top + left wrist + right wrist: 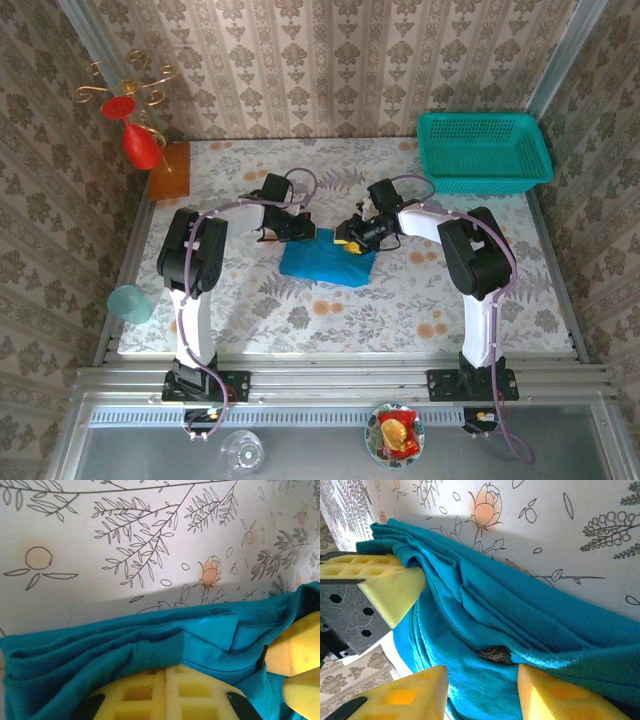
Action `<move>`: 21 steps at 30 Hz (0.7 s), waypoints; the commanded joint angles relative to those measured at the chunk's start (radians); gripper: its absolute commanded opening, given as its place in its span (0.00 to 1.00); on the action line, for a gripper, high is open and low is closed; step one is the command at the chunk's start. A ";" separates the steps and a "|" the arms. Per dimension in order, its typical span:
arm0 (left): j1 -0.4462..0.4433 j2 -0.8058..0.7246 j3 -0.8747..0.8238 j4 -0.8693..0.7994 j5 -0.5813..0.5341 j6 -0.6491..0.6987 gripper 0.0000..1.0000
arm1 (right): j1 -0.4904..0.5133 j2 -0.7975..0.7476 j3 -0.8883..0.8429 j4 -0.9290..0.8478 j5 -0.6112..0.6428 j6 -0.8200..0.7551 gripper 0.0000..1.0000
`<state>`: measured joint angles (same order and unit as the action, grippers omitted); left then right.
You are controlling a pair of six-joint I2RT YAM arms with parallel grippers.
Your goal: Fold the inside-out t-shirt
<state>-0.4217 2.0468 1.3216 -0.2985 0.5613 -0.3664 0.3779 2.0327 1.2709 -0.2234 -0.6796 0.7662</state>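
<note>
The inside-out t-shirt (325, 262) lies bunched into a small bright blue block at the table's middle. My left gripper (303, 232) is at its far left corner. In the left wrist view its yellow pads (165, 672) are pressed together, and the ribbed hem of the t-shirt (125, 645) is pinched at their tips. My right gripper (352, 240) is at the far right corner. Its fingers (482, 690) stand apart, with layers of the t-shirt (520, 615) lying between them beside a black neck label (495, 654). The two grippers are nearly touching.
A teal mesh basket (485, 150) stands at the back right. An orange block (168, 170) and a red and gold ornament (135, 130) are at the back left, and a teal cup (130, 303) sits on the left edge. The tablecloth (450, 290) is floral.
</note>
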 commanded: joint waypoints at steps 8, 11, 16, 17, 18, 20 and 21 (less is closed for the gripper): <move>0.025 -0.275 -0.107 -0.133 -0.026 0.038 0.09 | 0.067 -0.235 -0.086 -0.154 0.026 -0.029 0.45; 0.017 -0.331 -0.159 -0.185 0.006 0.046 0.09 | 0.111 -0.274 -0.136 -0.138 0.020 -0.007 0.45; 0.006 -0.318 -0.252 -0.178 0.050 0.041 0.06 | 0.142 -0.260 -0.216 -0.051 0.027 0.044 0.45; 0.006 -0.301 -0.262 -0.176 0.037 0.041 0.06 | 0.142 -0.240 -0.225 -0.043 0.036 0.047 0.45; 0.008 -0.278 -0.266 -0.171 0.024 0.042 0.06 | 0.142 -0.221 -0.235 -0.043 0.062 0.043 0.45; 0.011 -0.236 -0.264 -0.187 -0.025 0.047 0.06 | 0.139 -0.185 -0.245 -0.065 0.130 0.034 0.45; 0.014 -0.215 -0.255 -0.207 -0.052 0.049 0.05 | 0.138 -0.166 -0.241 -0.089 0.169 0.022 0.44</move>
<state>-0.4137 1.7924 1.0664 -0.4488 0.5625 -0.3431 0.5220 1.8160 1.0424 -0.2878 -0.6189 0.7895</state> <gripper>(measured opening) 0.064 0.446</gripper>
